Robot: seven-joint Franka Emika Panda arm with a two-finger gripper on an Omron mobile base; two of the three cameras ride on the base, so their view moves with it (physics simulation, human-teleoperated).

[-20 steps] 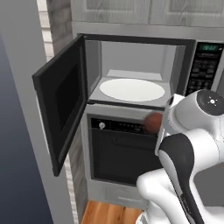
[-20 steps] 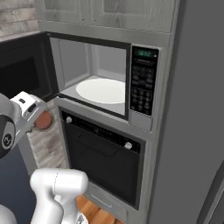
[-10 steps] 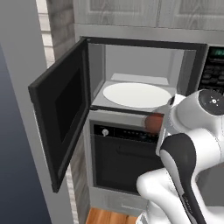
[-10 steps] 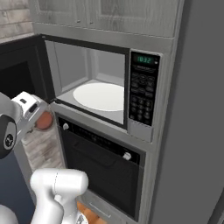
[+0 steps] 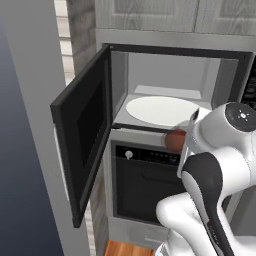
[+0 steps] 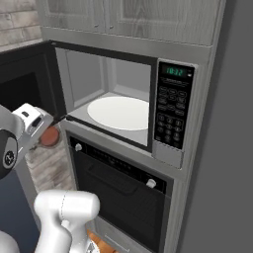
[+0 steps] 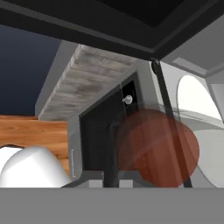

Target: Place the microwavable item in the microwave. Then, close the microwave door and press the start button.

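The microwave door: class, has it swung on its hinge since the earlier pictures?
Cannot tell: the microwave door stands open beside the microwave throughout; the whole view shifted, so the base drove.

grey wood-grain cabinets (image 6: 128,20) above, a black-fronted oven (image 6: 118,192) below, perhaps brick wall (image 6: 17,22) left, wooden floor (image 5: 127,248).

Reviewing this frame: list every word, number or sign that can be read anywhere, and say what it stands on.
Green digits on the microwave display: a clock-like number, too blurred to read for certain.
Keypad panel buttons: pale marks, too small to read.
Oven control strip: faint marks, unreadable.
Robot arm: small lettering on its dark strip and a logo on its joint cap.
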